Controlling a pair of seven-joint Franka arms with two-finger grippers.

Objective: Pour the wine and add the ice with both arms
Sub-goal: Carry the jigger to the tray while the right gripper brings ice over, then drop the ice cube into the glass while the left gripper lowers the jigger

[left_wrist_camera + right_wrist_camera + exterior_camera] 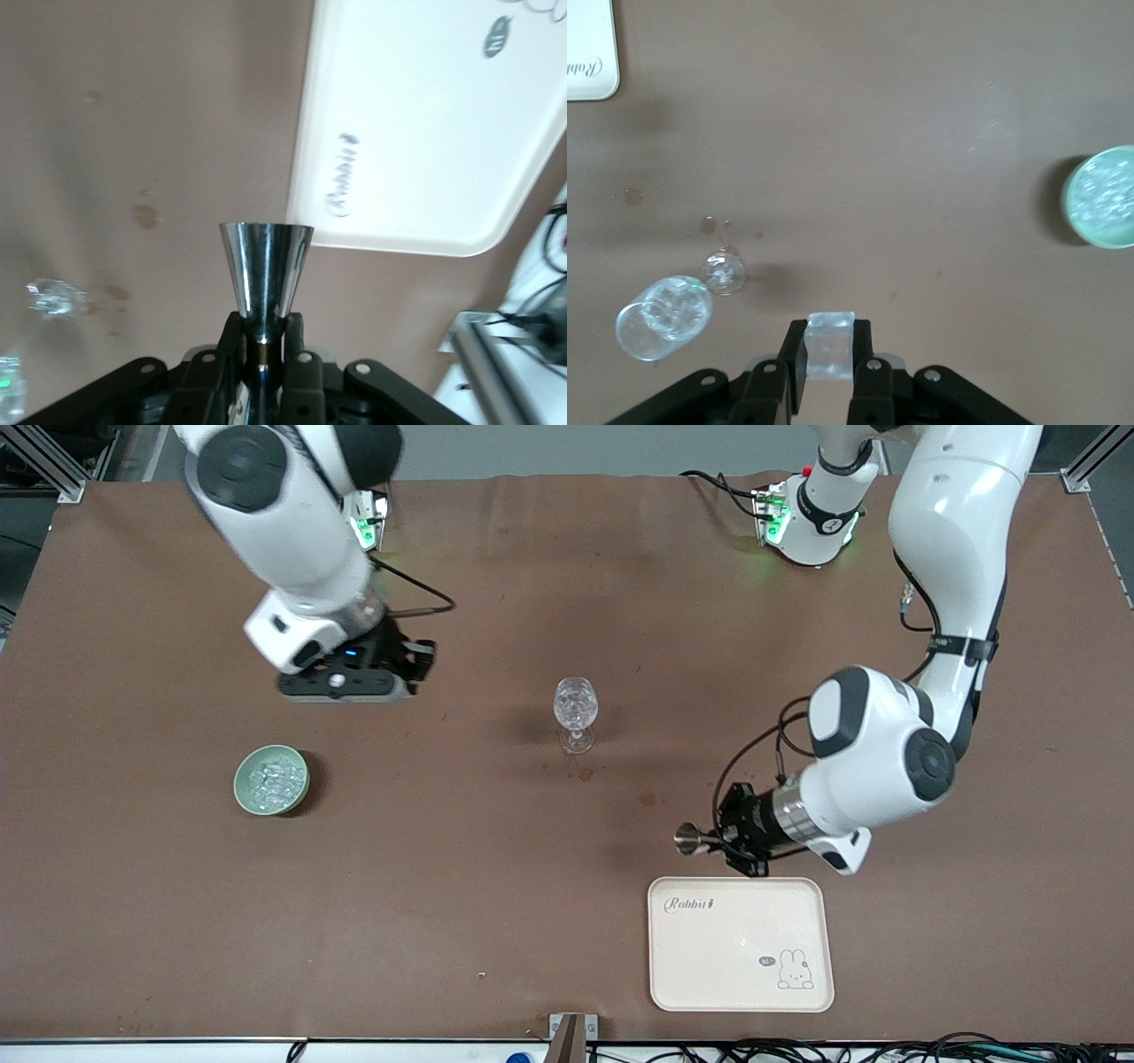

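The right claw point(828, 359), clamped on an ice cube point(831, 345), hangs over the desk point(496, 903) between the green bowl point(271, 779) and the stemmed glass point(576, 713), which lies toward the left arm's end, while the left claw point(264, 341) holds a metal jigger point(264, 270) high above the desk near the tray point(740, 943).

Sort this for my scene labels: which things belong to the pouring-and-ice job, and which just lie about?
In the job:
- ice cube, in right gripper
- metal jigger, in left gripper
- stemmed glass
- green bowl of ice

Lying about:
- cream rabbit tray
- drip stains
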